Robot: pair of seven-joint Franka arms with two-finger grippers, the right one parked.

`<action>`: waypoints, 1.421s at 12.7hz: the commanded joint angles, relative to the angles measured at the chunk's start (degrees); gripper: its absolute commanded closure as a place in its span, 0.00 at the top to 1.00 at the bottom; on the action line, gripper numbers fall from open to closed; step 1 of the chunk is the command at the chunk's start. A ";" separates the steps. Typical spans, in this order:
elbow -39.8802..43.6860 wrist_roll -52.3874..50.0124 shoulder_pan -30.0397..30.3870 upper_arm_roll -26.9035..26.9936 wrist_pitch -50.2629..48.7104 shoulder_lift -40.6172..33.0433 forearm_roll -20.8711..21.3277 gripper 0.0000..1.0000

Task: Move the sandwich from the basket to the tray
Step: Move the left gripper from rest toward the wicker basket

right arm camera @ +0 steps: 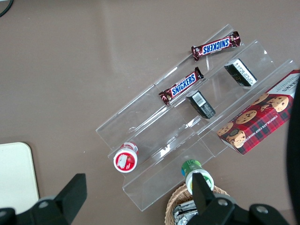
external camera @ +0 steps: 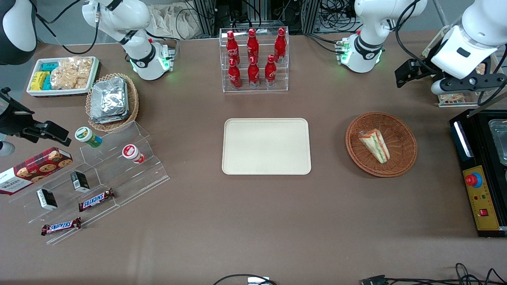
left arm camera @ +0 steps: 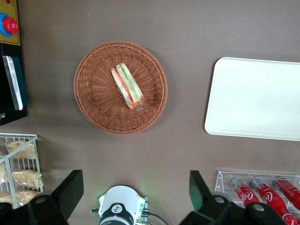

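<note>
The tray point(left arm camera: 255, 98) runs off the wrist view's edge, and the gripper point(left arm camera: 136, 190) shows only its fingertips.

Even, bright overhead light fills all views, and focus is sharp. Soft shadows fall beside the tray point(external camera: 266, 146) and basket point(external camera: 404, 134). The gripper point(left arm camera: 136, 192), raised at the working arm's end, stays dark.

The desk point(external camera: 253, 221) wears a matt brown cloth-like cover, smooth. The basket point(external camera: 404, 158) is rough woven wicker, reddish-brown, and the sandwich point(external camera: 374, 145) in it sits under glossy clear wrap. The tray point(external camera: 266, 146) looks like smooth matt cream plastic. High above the desk near the working arm's end, the hand point(left arm camera: 136, 190) shows matt black plastic fingers point(left arm camera: 70, 190), spread wide
</note>
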 commanded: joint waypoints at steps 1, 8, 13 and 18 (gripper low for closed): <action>2.21 -0.02 -1.40 0.59 -1.75 1.12 0.00 1.00; 2.21 -0.72 4.48 -1.26 -2.01 1.65 -0.88 1.00; 1.69 -0.28 4.57 -1.09 -1.93 2.44 -0.97 1.00; -6.12 -2.21 4.66 -1.09 1.05 2.62 -0.79 1.00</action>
